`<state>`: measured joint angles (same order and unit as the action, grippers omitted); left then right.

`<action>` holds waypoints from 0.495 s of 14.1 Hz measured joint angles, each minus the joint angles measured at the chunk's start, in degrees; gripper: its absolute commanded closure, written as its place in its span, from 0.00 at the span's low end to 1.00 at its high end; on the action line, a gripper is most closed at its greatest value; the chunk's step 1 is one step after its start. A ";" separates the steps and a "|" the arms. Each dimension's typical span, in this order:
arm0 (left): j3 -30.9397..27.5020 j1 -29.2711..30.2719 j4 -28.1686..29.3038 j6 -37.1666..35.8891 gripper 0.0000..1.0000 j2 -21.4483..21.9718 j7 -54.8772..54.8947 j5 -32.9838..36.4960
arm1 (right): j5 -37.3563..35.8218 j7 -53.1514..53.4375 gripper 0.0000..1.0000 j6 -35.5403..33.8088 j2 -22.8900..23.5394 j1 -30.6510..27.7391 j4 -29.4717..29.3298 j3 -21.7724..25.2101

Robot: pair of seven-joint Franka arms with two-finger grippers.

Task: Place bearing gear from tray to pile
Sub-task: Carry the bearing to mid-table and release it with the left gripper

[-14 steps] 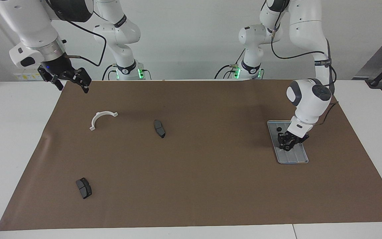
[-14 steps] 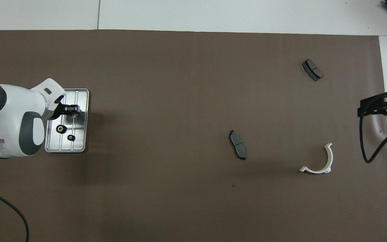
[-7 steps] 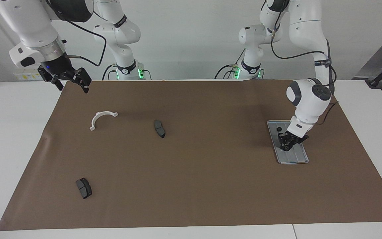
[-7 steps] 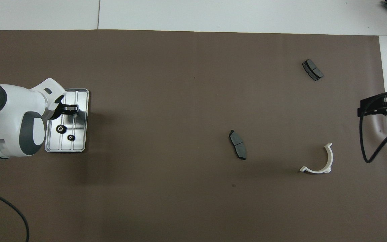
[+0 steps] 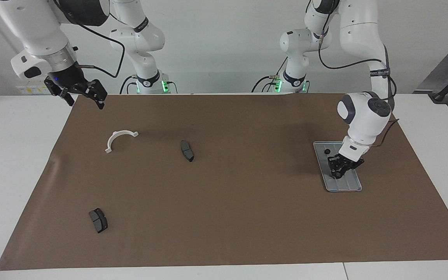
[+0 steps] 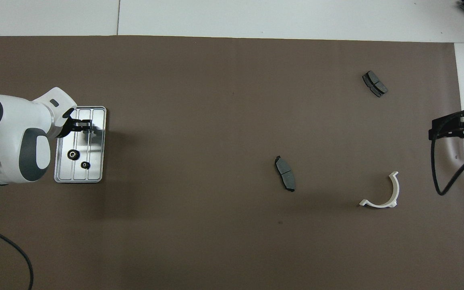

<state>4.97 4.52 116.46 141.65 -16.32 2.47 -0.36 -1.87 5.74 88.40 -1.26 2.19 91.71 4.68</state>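
Right gripper (image 5: 85,102): black, spread wide, empty, waiting over the corner of the matte brown mat (image 5: 224,217) at the right arm's end.

Pile, loosely scattered on the mat: white half-ring bracket (image 5: 119,139) with end tabs; dark grey curved brake pad (image 5: 187,151) toward the middle; second brake pad (image 5: 98,220) farther from the robots.

Ridged silver-grey metal tray (image 5: 344,186) at the left arm's end, carrying two small dark toothed gears (image 6: 73,154).

Left gripper (image 5: 338,171): low over the tray; cannot tell whether pinching anything.

Two gears (image 6: 78,159) in tray (image 6: 98,141)
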 measured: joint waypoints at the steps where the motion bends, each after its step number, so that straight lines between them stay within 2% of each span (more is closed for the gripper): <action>1: 0.01 -0.56 -2.08 -2.39 0.89 -0.23 0.00 0.00 | 0.00 0.00 0.00 0.00 0.00 0.00 0.00 0.00; 4: 0.12 -4.19 -6.83 -8.03 0.89 -0.90 -3.13 0.00 | 0.00 0.00 0.00 0.00 0.00 0.00 0.00 0.00; 7: 0.30 -12.15 -7.28 -8.76 0.89 -1.13 -12.87 0.00 | 0.00 0.00 0.00 0.00 0.00 0.00 0.00 0.00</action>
<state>5.27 -7.63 109.18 132.88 -17.45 -10.40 -0.35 -1.87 5.74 88.40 -1.26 2.19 91.71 4.68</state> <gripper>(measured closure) 0.643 0.000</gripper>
